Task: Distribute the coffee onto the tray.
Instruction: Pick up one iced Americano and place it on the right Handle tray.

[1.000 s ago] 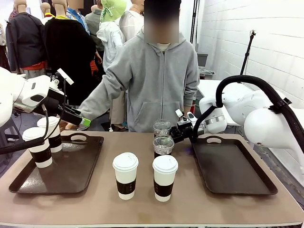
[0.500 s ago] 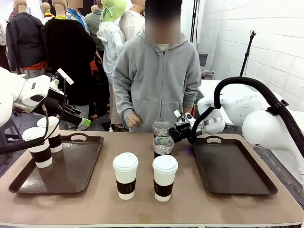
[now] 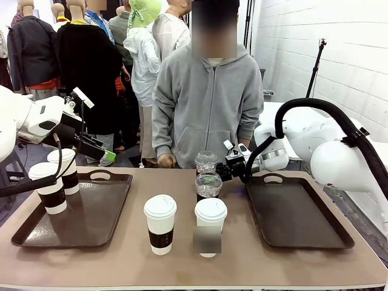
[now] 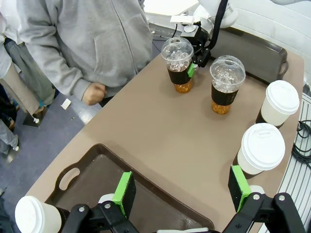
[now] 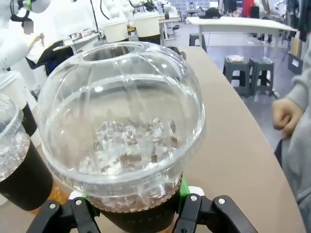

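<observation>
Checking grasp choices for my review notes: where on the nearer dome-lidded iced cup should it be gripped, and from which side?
Grip the nearer iced cup on its dark sleeve band, below the rounded dome lid, which would likely slip. Come level from the right tray side: a white cup stands in front, the far iced cup behind.

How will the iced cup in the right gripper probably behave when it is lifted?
The iced cup looks like thin clear plastic, so it may flex under the right gripper. Loose ice sits high in it, so it could slosh if tilted. Its dome lid has an open hole, so drops might escape.
</observation>
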You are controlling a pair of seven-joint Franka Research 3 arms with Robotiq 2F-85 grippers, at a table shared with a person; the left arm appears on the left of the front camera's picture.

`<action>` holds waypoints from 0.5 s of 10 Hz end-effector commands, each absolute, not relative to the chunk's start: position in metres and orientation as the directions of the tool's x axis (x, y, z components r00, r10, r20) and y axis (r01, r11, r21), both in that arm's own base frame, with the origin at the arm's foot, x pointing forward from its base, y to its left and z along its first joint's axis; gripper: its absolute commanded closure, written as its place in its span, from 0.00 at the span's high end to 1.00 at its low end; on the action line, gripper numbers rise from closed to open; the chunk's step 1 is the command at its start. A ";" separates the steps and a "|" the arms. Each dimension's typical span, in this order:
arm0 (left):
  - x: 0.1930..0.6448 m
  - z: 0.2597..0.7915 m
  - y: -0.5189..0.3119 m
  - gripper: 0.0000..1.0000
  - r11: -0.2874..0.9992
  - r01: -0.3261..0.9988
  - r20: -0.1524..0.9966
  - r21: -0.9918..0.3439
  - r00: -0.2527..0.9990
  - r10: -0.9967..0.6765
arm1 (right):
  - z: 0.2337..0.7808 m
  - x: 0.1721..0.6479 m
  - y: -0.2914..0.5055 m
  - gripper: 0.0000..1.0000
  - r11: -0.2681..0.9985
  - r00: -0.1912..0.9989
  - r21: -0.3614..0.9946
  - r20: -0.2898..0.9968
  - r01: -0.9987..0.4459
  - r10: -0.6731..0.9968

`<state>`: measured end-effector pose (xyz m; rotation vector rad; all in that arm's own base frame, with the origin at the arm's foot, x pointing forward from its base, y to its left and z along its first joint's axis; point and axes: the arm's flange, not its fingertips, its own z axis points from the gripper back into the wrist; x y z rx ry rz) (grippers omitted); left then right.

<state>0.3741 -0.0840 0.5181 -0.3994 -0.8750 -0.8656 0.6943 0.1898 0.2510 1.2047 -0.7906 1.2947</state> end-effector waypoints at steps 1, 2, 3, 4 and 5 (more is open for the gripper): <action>0.374 0.516 -0.083 1.00 0.604 0.797 0.803 0.024 0.345 -0.487 | 0.285 0.695 0.175 0.67 -0.150 0.150 0.188 0.960 -0.971 0.235; 0.374 0.516 -0.083 1.00 0.604 0.797 0.803 0.024 0.345 -0.487 | 0.297 0.695 0.165 0.67 -0.143 0.142 0.178 0.962 -0.974 0.235; 0.374 0.516 -0.083 1.00 0.604 0.797 0.803 0.024 0.345 -0.487 | 0.310 0.694 0.154 0.67 -0.137 0.134 0.170 0.962 -0.976 0.237; 0.374 0.516 -0.083 1.00 0.604 0.797 0.803 0.024 0.345 -0.487 | 0.322 0.692 0.141 0.67 -0.140 0.135 0.172 0.961 -0.975 0.241; 0.374 0.516 -0.083 1.00 0.604 0.797 0.803 0.024 0.345 -0.487 | 0.332 0.688 0.125 0.67 -0.151 0.137 0.177 0.961 -0.973 0.242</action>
